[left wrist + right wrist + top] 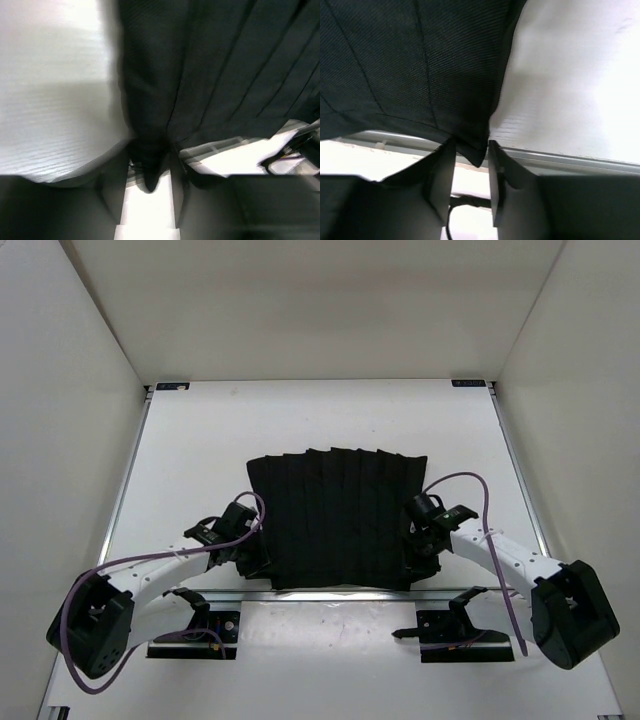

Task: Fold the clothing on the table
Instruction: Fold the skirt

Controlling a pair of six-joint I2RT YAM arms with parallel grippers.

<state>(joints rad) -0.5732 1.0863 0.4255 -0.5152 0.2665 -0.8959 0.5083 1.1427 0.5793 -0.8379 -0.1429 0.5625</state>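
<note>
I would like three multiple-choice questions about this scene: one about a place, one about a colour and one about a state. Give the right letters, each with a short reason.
1. Where do the left gripper and the right gripper stand?
A. at the near corners of the clothing
B. at its far corners
C. both at its left side

2. What colour is the clothing?
A. white
B. black
C. red

3. How does the clothing lie?
A. rolled into a ball
B. hanging in the air
C. spread flat on the table

Answers:
1 A: each wrist view shows a near corner between the fingers.
2 B: it is dark against the white table.
3 C: the top view shows its pleats lying side by side.
</note>
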